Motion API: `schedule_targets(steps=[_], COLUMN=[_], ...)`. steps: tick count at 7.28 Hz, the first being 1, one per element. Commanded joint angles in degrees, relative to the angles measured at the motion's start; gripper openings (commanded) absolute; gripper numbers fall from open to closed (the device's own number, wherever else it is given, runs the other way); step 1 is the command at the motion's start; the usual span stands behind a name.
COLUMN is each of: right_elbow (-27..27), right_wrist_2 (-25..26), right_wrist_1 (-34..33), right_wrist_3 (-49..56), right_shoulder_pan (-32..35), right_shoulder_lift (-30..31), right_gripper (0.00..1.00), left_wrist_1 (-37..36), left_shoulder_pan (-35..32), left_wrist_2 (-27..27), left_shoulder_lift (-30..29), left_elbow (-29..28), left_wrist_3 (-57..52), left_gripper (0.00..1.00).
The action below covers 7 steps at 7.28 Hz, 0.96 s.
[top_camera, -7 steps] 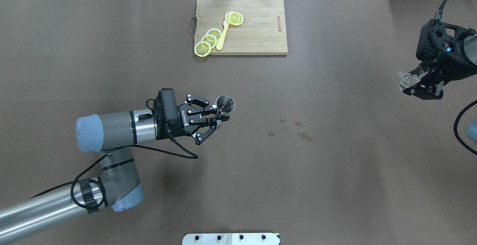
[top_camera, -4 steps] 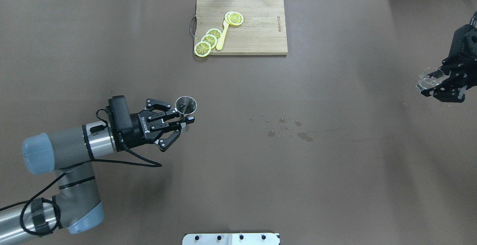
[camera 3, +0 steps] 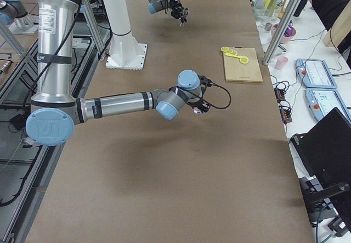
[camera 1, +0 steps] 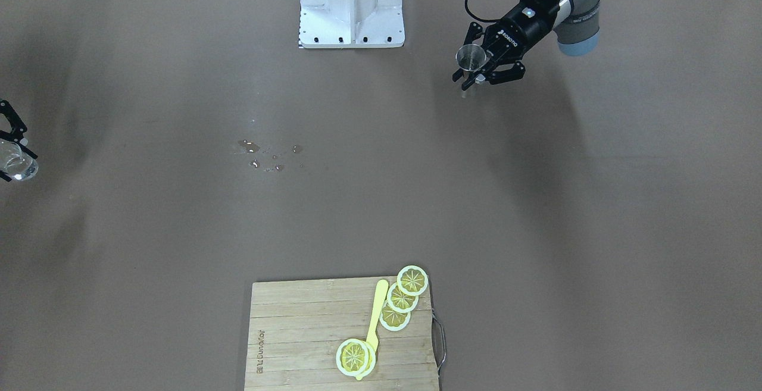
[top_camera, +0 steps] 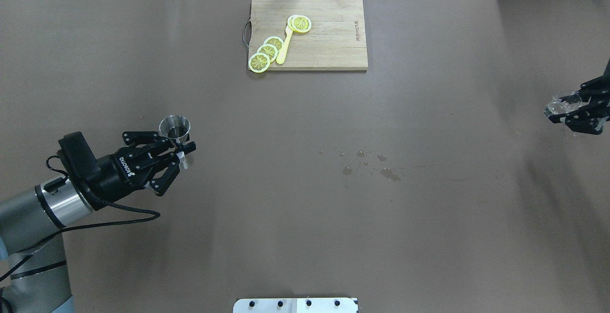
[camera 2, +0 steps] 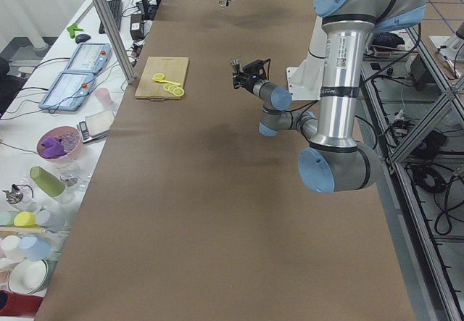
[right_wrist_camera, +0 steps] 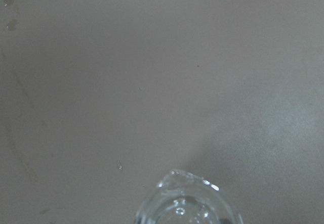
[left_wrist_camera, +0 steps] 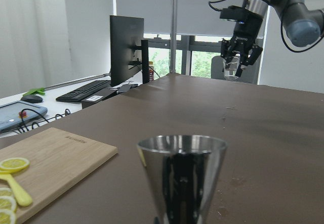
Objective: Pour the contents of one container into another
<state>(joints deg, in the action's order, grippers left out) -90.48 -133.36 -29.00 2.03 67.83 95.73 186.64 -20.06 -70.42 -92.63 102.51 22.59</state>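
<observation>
My left gripper point(top_camera: 182, 151) is shut on the waist of the steel jigger point(top_camera: 175, 128), which stands upright above the left part of the table. The jigger point(camera 1: 471, 56) also shows in the front-facing view, and its upper cone point(left_wrist_camera: 181, 173) fills the left wrist view. At the table's far right edge, my right gripper point(top_camera: 577, 114) is shut on the small clear glass point(top_camera: 554, 108). The glass point(camera 1: 15, 168) hangs at the front-facing view's left edge, and only its rim point(right_wrist_camera: 185, 204) shows in the right wrist view. The two containers are far apart.
A wooden cutting board point(top_camera: 333, 41) with several lemon slices point(top_camera: 268, 52) and a yellow utensil point(top_camera: 285, 46) lies at the table's far middle. Spilled drops point(top_camera: 376, 165) mark the brown cover near the centre. The robot's white base plate point(top_camera: 295, 305) sits at the near edge.
My left arm has drawn back to the left with the jigger. My right arm has carried the glass further right, to the table's edge.
</observation>
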Motion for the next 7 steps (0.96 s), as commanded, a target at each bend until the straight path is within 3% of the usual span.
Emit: schedule_targets(steps=[1, 3, 5, 6, 7], right_elbow=[8.6, 12.0, 12.6, 13.0, 16.2], right_wrist_2=[1.1, 2.0, 4.9, 5.7, 7.0], right_wrist_1=[15.9, 20.5, 20.6, 22.0, 28.1], right_wrist_3=[-6.5, -8.4, -9.9, -11.1, -14.7], right_shoulder_pan=[0.2, 0.6, 0.6, 0.6, 0.6], right_shoulder_lift=[1.3, 1.4, 1.6, 2.1, 2.4], right_gripper=[0.0, 0.0, 0.0, 0.0, 0.0], left_wrist_1=[-2.1, -6.8, -15.7, -20.0, -23.6], left_shoulder_pan=[1.7, 1.8, 1.0, 0.1, -0.6], left_wrist_2=[12.9, 21.8, 22.2, 25.8, 27.1], left_shoulder_lift=[1.9, 2.4, 2.8, 2.7, 2.7], left_elbow=[0.9, 1.3, 2.3, 2.4, 2.4], left_wrist_3=[1.5, 4.1, 13.0, 14.2, 16.8], left_gripper=[0.0, 0.0, 0.0, 0.0, 0.0])
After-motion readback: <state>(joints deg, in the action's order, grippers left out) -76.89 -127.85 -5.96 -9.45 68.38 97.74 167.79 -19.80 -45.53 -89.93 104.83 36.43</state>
